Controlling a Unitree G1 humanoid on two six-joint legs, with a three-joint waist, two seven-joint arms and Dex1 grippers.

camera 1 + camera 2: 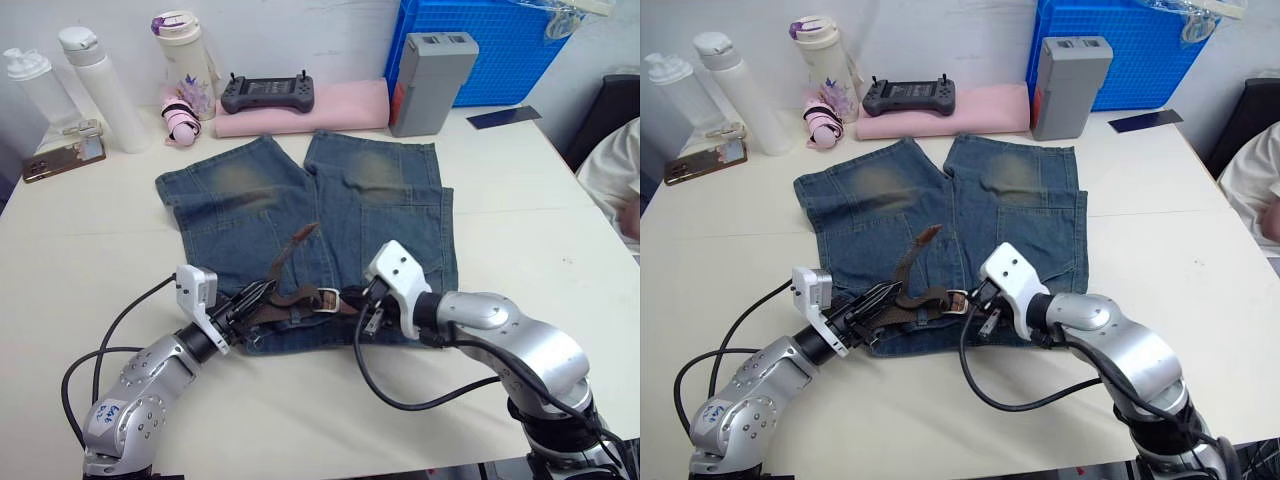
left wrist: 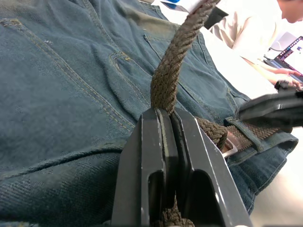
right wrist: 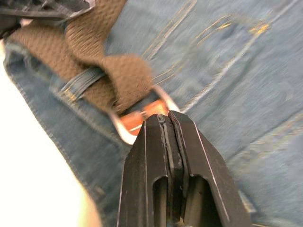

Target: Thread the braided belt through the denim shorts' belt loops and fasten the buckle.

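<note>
One white table (image 1: pixel 520 250) carries everything. One pair of denim shorts (image 1: pixel 400 215) lies flat on it, faded blue-grey cloth with two short legs pointing away from the robot and pale worn patches, waistband at the near edge. One braided belt (image 1: pixel 290 300), a dark-brown woven strap, runs along that waistband, passing under a narrow denim belt loop (image 3: pixel 80 84); its free end (image 1: pixel 302 235) rises and lies up over the shorts. One silver rectangular buckle (image 3: pixel 142 113) sits on the waistband near the middle.

Two grippers work at the waistband. The left gripper (image 2: pixel 165 118) has its black fingers pressed together on the belt, the strap rising from between them. The right gripper (image 3: pixel 166 118) is pressed together too, its tips just above the belt beside the buckle; whether it pinches anything, I cannot tell.
</note>
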